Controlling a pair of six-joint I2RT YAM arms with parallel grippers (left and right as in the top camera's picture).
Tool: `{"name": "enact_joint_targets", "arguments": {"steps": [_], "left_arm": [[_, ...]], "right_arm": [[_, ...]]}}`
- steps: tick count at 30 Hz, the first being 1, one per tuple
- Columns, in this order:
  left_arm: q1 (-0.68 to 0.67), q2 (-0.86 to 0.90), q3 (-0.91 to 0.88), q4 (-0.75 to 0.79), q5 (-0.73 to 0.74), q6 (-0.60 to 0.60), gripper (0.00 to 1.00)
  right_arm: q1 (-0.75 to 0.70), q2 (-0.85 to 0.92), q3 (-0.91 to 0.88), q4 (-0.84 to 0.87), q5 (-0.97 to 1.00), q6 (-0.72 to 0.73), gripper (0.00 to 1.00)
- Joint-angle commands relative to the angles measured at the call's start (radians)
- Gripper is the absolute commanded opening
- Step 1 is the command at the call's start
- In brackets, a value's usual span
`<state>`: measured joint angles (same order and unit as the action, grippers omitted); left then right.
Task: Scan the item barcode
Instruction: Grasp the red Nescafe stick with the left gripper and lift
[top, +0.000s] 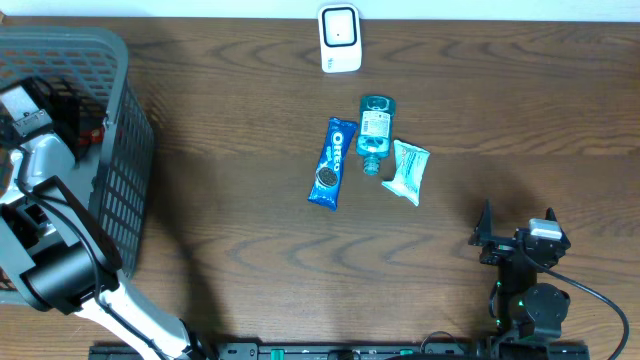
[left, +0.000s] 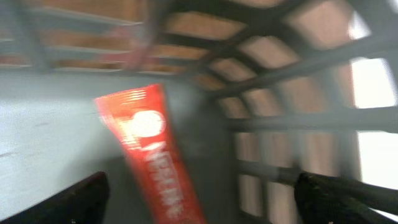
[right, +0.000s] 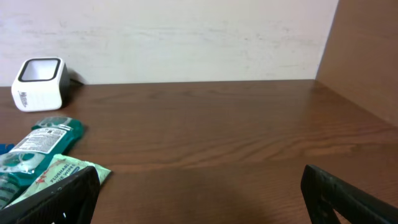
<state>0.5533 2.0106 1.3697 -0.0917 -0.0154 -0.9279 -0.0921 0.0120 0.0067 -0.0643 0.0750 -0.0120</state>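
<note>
1. Looking down from overhead, the white scanner (top: 340, 38) stands at the far edge of the table (top: 230, 210). Three items lie near it in the middle: a blue cookie pack (top: 332, 163), a teal bottle (top: 375, 133) just beside it, and a green-and-white packet (top: 408, 170) against the bottle's cap end.
2. Only this view shows the grey basket (top: 125, 160) at the left as a whole, with the left arm reaching into it.
3. The left wrist view looks inside the basket. A red packet (left: 155, 155) lies slanted on the pale floor by the lattice wall; the overhead view does not show it plainly.
4. The left gripper (left: 202, 180) is spread wide, one dark finger at each lower corner, pinching nothing. The red packet's lower end runs between the fingers, and blur hides whether it touches either.
5. The right wrist view looks across the table from above it. It shows the scanner (right: 38, 83), the bottle (right: 46, 140) and the packet (right: 62, 171) at far left, and a pale wall (right: 186, 37) behind.
6. The right gripper (top: 515, 235) sits near the table's front right, well apart from the items, its fingers (right: 62, 199) wide apart and empty.
</note>
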Motion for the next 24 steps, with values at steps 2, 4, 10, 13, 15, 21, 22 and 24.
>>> {"name": "enact_joint_targets", "arguments": {"steps": [2, 4, 10, 13, 15, 21, 22, 24], "left_arm": [[-0.005, 0.005, 0.02, 0.031, 0.09, 0.082, 0.65], [-0.005, 0.005, 0.02, 0.035, 0.082, 0.082, 0.41], [-0.005, 0.013, 0.02, 0.033, 0.021, 0.082, 0.19], [-0.007, 0.03, 0.02, 0.035, 0.022, 0.082, 0.19], [-0.01, 0.048, 0.02, 0.038, 0.023, 0.082, 0.18], [-0.018, 0.117, 0.02, 0.045, 0.027, 0.081, 0.18], [-0.02, 0.128, 0.02, 0.045, 0.028, 0.081, 0.19], [-0.022, 0.146, 0.02, 0.04, 0.032, 0.081, 0.19]], "right_arm": [[0.01, -0.005, -0.001, -0.003, 0.002, -0.011, 0.99], [0.01, -0.005, -0.001, -0.003, 0.002, -0.011, 0.99], [0.01, -0.005, -0.001, -0.003, 0.002, -0.011, 0.99], [0.01, -0.005, -0.001, -0.003, 0.002, -0.011, 0.99], [0.01, -0.005, -0.001, -0.003, 0.002, -0.011, 0.99], [0.01, -0.005, -0.001, -0.003, 0.002, -0.011, 0.99], [0.01, -0.005, -0.001, -0.003, 0.002, -0.011, 0.99], [0.01, -0.005, -0.001, -0.003, 0.002, -0.011, 0.99]]}}
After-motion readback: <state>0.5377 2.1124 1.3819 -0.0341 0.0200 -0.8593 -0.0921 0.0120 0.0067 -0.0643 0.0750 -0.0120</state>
